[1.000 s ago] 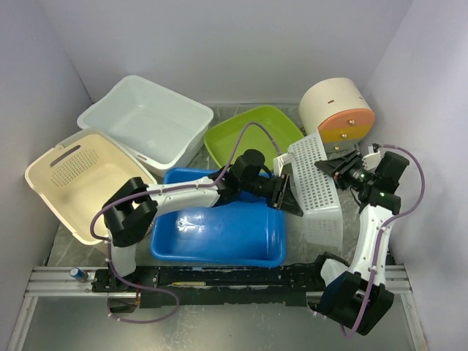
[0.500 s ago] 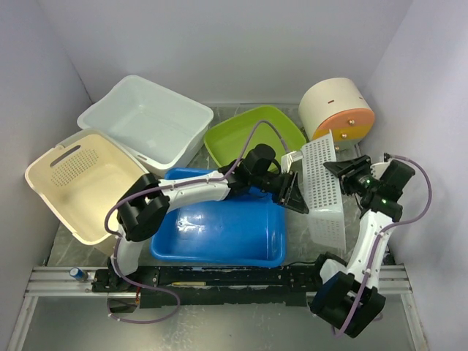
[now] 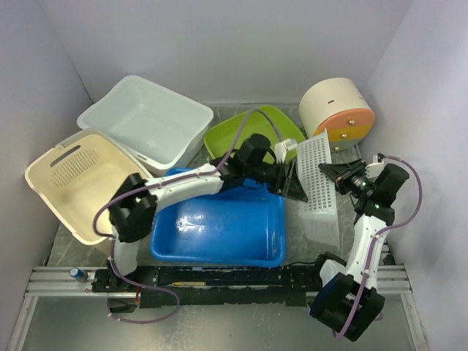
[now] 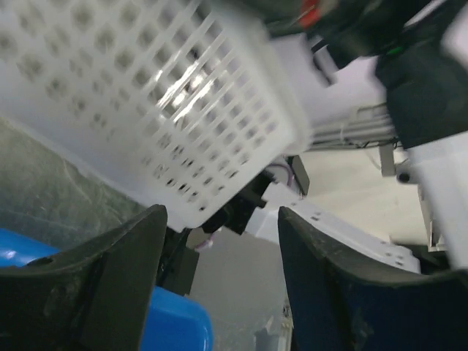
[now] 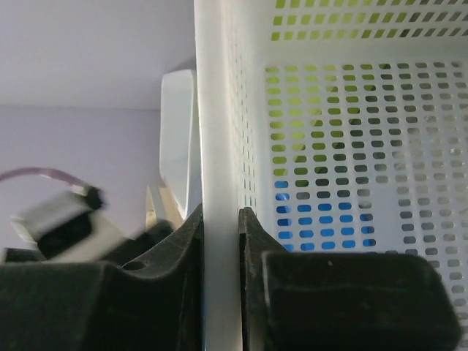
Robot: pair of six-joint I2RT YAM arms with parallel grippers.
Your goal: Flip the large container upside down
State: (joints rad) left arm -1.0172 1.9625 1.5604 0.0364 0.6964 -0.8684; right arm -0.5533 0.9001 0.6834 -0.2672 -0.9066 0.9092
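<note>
The white perforated basket point(image 3: 319, 183) stands tilted on its edge at the right of the table, its open side facing right. My right gripper point(image 3: 338, 174) is shut on its upper rim; in the right wrist view the rim point(image 5: 219, 146) runs between the fingers of the gripper point(image 5: 221, 241). My left gripper point(image 3: 294, 184) is open just left of the basket, over the blue tub's far right corner. In the left wrist view the basket's mesh wall point(image 4: 146, 102) lies above the open, empty gripper point(image 4: 223, 292).
A blue tub point(image 3: 219, 230) sits in the near middle and a green tub point(image 3: 241, 135) behind it. A white tub point(image 3: 146, 121) and a cream perforated basket point(image 3: 80, 179) stand at the left. A round cream and orange container point(image 3: 336, 110) stands at the back right, near the wall.
The basket has tipped up further onto its edge. The right gripper has barely moved. The left gripper has drawn back along the basket's left side.
</note>
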